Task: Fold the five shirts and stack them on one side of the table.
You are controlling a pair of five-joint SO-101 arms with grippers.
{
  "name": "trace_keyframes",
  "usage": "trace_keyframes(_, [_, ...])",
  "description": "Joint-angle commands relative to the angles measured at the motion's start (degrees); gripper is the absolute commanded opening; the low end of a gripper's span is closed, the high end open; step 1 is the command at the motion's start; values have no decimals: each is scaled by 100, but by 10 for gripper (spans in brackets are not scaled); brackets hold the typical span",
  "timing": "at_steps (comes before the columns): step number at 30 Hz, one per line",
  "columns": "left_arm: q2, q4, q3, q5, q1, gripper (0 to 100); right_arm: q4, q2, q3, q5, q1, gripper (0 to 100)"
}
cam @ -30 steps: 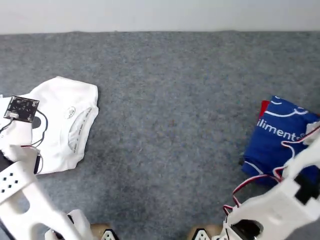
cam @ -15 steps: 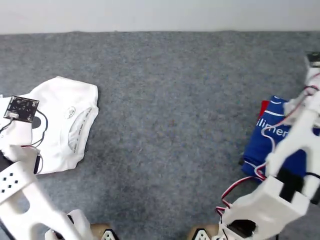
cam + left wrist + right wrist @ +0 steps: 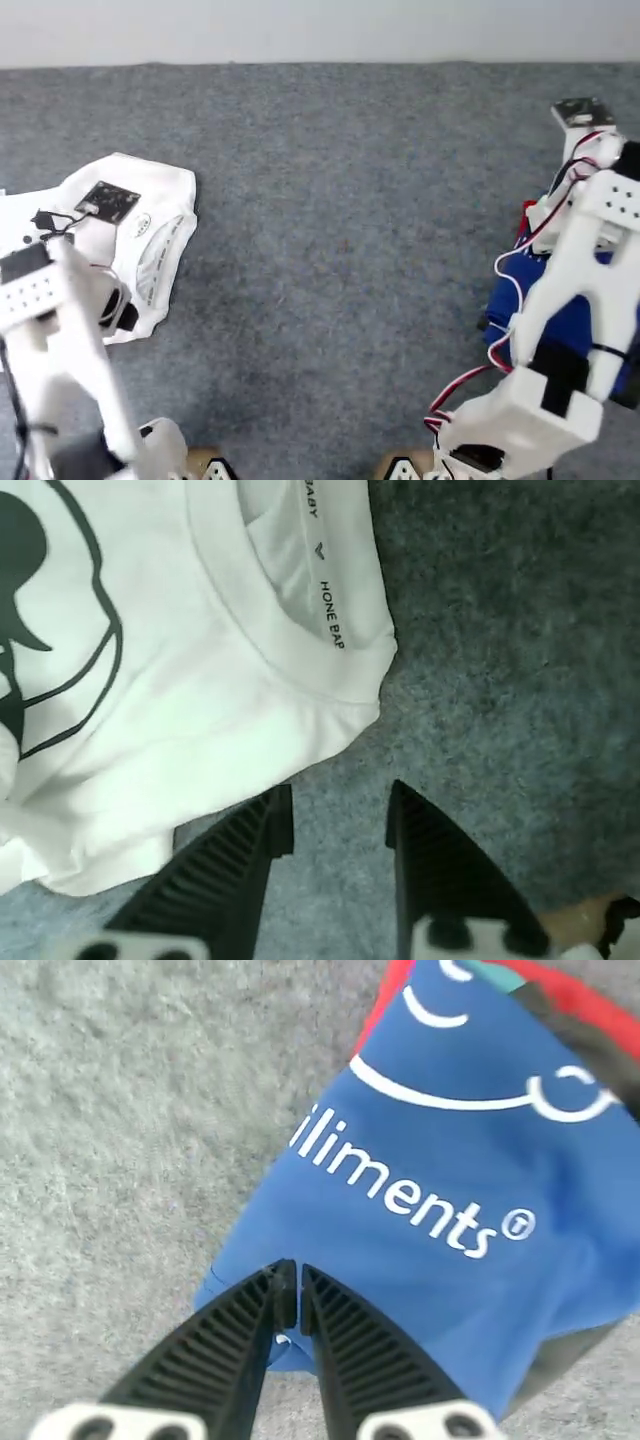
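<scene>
Bright, even, diffuse light. Thin soft shadows on grey carpet [image 3: 500,680] along white shirt [image 3: 150,680] hem and blue shirt [image 3: 420,1260] edge. White fabric close to washed out.

Open grey carpet [image 3: 340,200] is stretching wide between the two shirts, and a hand is finding free passage all across it. On the left arm's side the white shirt [image 3: 150,230] is taking up the edge, the left hand [image 3: 338,802] hanging parted just off its border. Opposite, the blue shirt [image 3: 440,1160] is blocking the right edge, the right hand [image 3: 293,1275] hovering pinched together above it.
</scene>
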Motion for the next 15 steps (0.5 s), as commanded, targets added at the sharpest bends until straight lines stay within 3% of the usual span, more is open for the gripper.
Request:
trace_keyframes(1, [958,-114,-593,-26,62,167,251,-497,-26,-9,-57,9])
trace_keyframes(7, [2321,-185,-1314,-35,88,167,242,-901,730,0,-66,9])
trace_keyframes(12, [3235,-888,-1393,18,281,164,233,-1367,1512,9,-66,9])
trace_keyframes(15, [3569,-1292,-1411,457,431,157,233,-1631,1811,26,-66,9])
